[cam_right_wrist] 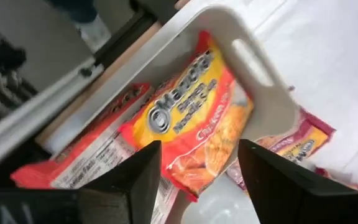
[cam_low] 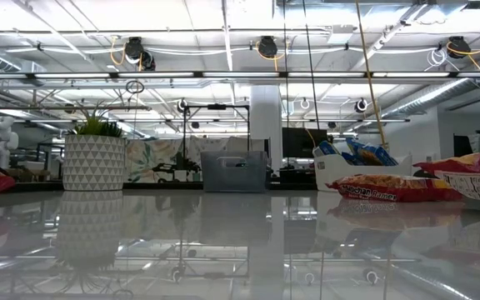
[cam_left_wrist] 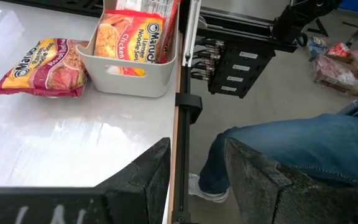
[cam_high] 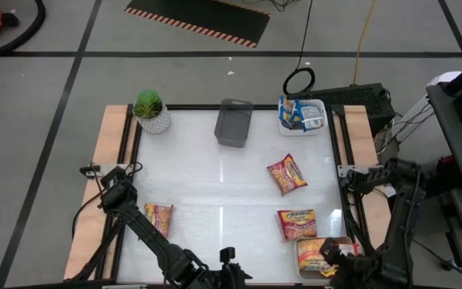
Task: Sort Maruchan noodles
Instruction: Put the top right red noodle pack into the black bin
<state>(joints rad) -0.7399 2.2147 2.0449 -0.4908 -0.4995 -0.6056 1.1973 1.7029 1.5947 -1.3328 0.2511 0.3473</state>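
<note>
Right gripper (cam_right_wrist: 194, 180), fingers spread, hovers over the white tray (cam_right_wrist: 263, 68) at five o'clock, orange chicken-flavor packet (cam_right_wrist: 194, 127) dropped inside; lift straight up, avoiding snagging packets.

You see two dark arms with black cables trailing beside the table (cam_high: 215, 172); the left gripper's (cam_left_wrist: 194, 168) fingers (cam_left_wrist: 253, 171) look matte, rough-grained, wedge-shaped.
</note>
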